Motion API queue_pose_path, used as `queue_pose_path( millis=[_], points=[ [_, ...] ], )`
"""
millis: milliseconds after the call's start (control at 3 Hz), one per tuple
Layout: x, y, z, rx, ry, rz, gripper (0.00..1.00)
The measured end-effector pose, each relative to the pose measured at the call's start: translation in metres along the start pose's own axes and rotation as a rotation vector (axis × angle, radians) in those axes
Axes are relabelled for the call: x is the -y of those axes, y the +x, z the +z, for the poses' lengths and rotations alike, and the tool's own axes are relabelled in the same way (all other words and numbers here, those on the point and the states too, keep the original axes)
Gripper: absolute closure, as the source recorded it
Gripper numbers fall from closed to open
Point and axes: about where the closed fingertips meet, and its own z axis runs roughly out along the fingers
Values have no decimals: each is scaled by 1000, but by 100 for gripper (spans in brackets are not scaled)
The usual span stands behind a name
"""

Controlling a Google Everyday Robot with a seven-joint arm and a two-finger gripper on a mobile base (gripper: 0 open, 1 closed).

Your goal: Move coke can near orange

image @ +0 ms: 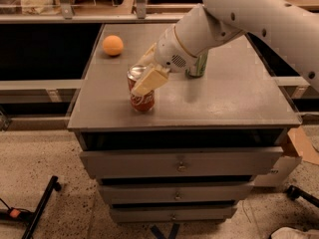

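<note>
The coke can is red with white script and a silver top. It stands upright on the grey cabinet top, near the front left. My gripper reaches in from the right and is closing around the can's upper half. One cream finger lies across the can's front and the other sits behind it. The orange sits at the back left of the top, well apart from the can.
A green can stands behind my wrist, partly hidden by it. The cabinet has drawers below the top. A cardboard box sits at the right and black stand legs lie on the floor at the left.
</note>
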Motion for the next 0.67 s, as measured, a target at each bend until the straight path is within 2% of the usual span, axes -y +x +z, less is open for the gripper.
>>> queue_pose_path(
  millis=[667],
  points=[
    [-3,1,1,-7,0,2,88]
  ],
)
